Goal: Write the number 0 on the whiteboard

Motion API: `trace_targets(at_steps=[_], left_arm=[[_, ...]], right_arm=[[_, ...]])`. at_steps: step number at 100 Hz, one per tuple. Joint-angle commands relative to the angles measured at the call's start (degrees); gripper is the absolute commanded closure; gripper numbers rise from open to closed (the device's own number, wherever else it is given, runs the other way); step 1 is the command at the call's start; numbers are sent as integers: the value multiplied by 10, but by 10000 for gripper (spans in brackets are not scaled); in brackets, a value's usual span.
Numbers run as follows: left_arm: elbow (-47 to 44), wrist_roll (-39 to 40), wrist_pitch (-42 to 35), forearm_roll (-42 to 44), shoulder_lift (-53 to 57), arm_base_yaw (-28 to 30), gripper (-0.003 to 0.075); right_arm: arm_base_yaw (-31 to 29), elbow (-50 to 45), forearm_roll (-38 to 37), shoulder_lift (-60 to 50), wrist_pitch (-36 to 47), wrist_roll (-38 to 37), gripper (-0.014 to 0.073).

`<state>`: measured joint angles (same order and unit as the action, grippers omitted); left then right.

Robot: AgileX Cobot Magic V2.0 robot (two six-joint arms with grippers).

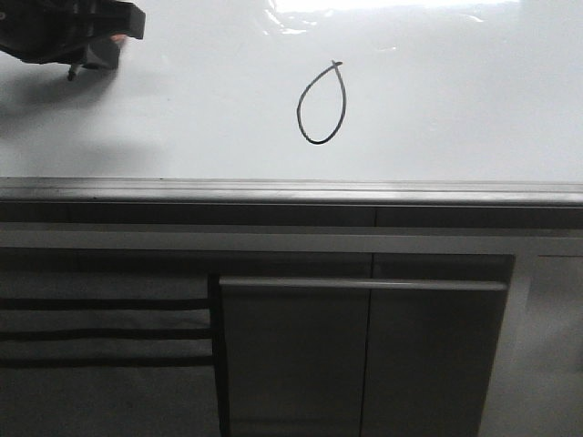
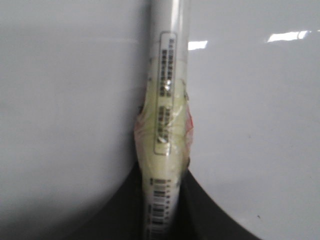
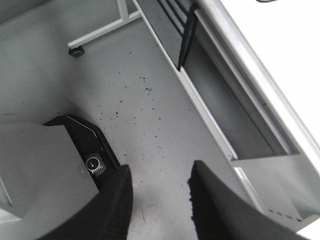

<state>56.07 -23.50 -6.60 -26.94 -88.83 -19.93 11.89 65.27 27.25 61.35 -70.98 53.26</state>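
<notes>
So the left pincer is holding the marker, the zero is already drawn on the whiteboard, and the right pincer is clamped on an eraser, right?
Not quite: the right pincer holds nothing. The right wrist view shows its jaws apart over the bare floor. The rest stands: the left pincer grips the marker, and the zero is on the whiteboard.

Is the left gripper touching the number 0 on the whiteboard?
Apart. The front view shows the left gripper at the upper left, with bare whiteboard between it and the number 0.

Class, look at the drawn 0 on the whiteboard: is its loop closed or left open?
Closed. The number 0 forms an unbroken oval, its line ends crossing at the pointed top.
</notes>
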Motion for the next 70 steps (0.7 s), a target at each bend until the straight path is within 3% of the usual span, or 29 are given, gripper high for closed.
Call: trace_targets(at_steps=[1, 14, 48, 70], left_arm=[[22, 1, -26, 5, 12, 1, 547], [23, 1, -26, 5, 6, 1, 459], [24, 1, 9, 24, 12, 28, 447], [24, 1, 100, 57, 84, 47, 269]], right_arm=[[-5, 12, 19, -11, 19, 0, 346], [-5, 12, 19, -11, 19, 0, 346], [-5, 12, 19, -11, 17, 0, 346], [-6, 12, -6, -46, 21, -33, 346]])
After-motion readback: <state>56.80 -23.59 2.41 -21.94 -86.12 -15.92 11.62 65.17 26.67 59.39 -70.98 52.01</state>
